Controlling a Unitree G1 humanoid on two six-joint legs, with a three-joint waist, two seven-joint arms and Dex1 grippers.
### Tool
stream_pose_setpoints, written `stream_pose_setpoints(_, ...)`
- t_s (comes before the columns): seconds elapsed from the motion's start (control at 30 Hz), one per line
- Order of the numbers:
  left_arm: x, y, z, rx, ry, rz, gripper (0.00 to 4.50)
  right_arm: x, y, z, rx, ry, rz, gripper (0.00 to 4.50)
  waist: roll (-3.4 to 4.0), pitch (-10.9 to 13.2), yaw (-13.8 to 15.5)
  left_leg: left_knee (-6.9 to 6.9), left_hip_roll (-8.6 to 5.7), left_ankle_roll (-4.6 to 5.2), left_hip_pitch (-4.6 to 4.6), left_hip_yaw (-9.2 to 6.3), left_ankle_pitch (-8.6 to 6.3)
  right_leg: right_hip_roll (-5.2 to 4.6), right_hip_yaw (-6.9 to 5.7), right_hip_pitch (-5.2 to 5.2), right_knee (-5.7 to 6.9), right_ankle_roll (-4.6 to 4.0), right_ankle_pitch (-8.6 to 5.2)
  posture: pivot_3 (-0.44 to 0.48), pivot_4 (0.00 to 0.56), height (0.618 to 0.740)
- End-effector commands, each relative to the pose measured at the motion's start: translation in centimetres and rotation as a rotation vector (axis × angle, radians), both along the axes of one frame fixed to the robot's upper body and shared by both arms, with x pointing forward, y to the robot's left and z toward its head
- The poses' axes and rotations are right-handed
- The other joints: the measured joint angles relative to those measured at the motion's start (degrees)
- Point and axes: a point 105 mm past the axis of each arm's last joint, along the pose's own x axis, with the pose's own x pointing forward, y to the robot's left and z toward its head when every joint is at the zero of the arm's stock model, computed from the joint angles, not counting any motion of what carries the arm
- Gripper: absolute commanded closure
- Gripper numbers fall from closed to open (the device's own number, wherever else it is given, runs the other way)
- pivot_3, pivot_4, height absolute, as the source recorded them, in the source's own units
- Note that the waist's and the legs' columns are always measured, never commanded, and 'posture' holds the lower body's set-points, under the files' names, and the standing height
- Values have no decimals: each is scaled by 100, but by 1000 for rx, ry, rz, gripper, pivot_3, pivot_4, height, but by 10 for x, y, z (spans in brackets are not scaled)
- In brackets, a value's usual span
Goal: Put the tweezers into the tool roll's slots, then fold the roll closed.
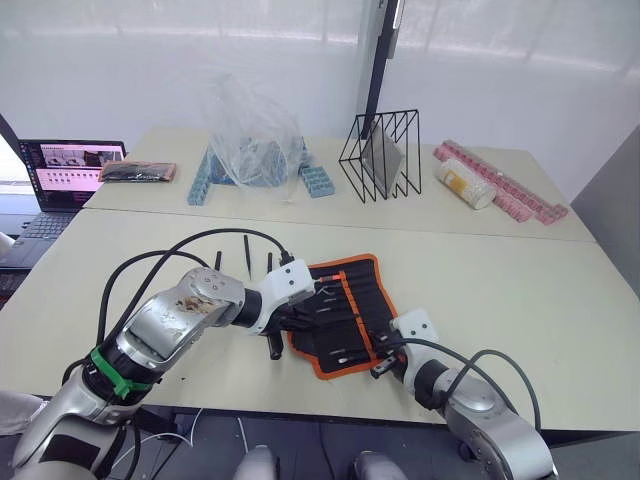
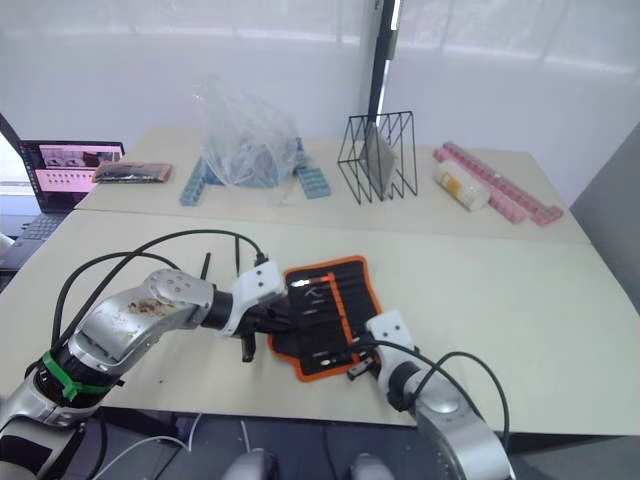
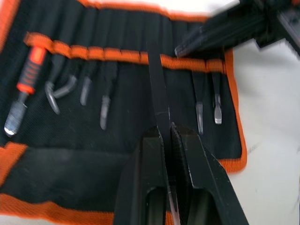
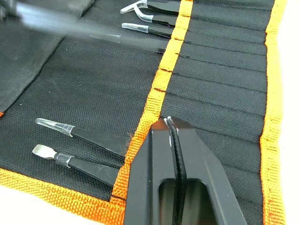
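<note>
Left gripper [image 3: 165,133]: fingers clenched on one pair of tweezers [image 3: 158,89], its tip at the slots [image 3: 117,56].
Right gripper [image 4: 169,124]: fingers closed, pressing the tool roll [image 1: 345,310].
Tool roll: unrolled on the worktop [image 1: 520,290].

The tool roll [image 4: 225,89] is black woven cloth, rough and matt, with an orange fabric binding [image 4: 154,101] of visible weave. The tool tips [image 4: 51,125] in the slots look like pale shiny metal. The tweezers [image 3: 158,93] held by the left gripper [image 3: 168,136] are smooth black metal. Both grippers' fingers [image 4: 154,168] are black plastic, slightly glossy. The table [image 1: 520,290] is smooth, matt beige.
</note>
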Motion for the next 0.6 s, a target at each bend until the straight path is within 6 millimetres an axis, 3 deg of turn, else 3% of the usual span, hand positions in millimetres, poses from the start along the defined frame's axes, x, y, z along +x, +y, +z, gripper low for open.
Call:
stream_pose_setpoints(0.03,7,0,4,68,-39,-15,4484,-21,-6,-45,-56,207,-28,4500,-1,2,4,0,0,0,-1,0,0,1,0,-1,-1,1,-1,0,150,705)
stream_pose_setpoints(0.37,24,8,1,164,-49,8,4484,-28,-7,-47,-45,211,-69,4500,1,4,19,0,-2,5,-27,-2,-3,2,1,-22,3,6,-4,0,150,705)
stream_pose_setpoints(0.6,23,-4,-6,200,-80,-51,4484,-29,-5,-46,-42,213,-73,4500,0,3,36,0,-4,6,-25,-3,-3,2,1,-18,5,6,-4,0,150,705)
